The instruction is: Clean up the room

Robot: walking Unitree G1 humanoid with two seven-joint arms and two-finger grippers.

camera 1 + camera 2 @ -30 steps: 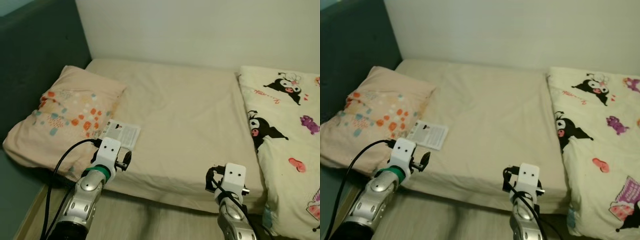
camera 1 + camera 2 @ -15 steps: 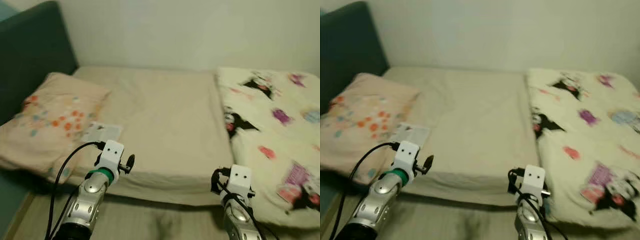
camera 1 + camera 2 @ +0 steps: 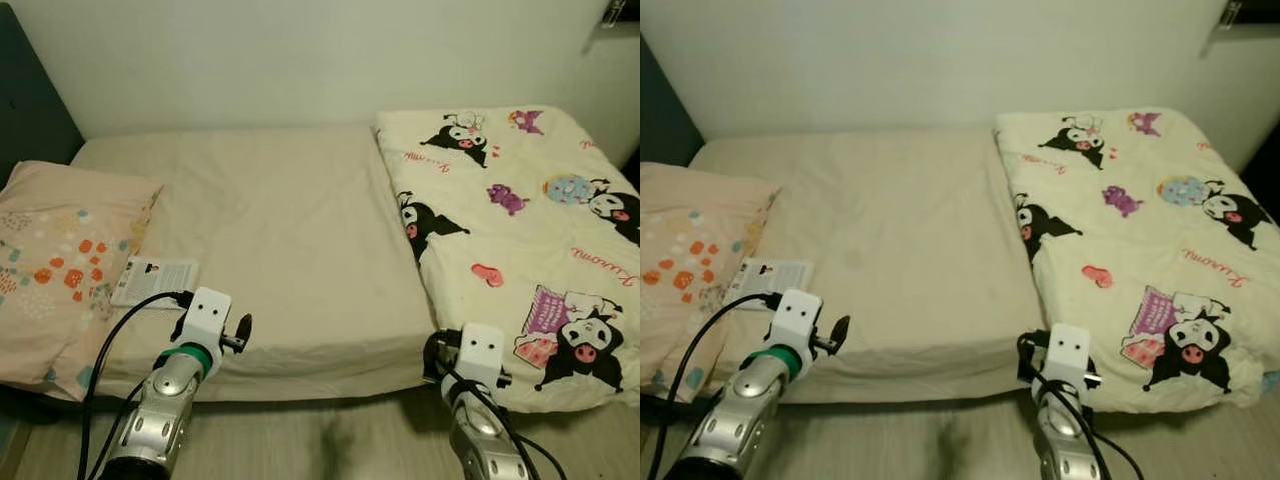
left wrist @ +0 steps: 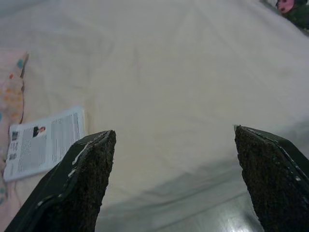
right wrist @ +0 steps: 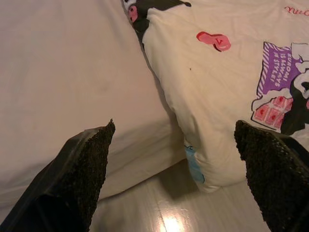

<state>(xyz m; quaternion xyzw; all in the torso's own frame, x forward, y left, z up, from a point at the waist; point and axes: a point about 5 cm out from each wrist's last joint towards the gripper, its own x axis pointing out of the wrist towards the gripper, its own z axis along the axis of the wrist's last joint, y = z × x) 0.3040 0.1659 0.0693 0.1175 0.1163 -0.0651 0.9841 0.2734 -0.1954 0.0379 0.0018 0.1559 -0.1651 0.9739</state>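
Left gripper (image 4: 174, 183) and right gripper (image 5: 174, 179) spread wide at bed (image 3: 300, 230) edge; leaflet (image 3: 154, 281) touching, maybe overlapping, pillow (image 3: 60, 260); quilt (image 3: 520, 230) overhangs the edge.

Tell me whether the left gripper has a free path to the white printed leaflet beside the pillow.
Probably yes: the open left gripper faces the beige mattress, and the white printed leaflet lies flat, uncovered, nearby.
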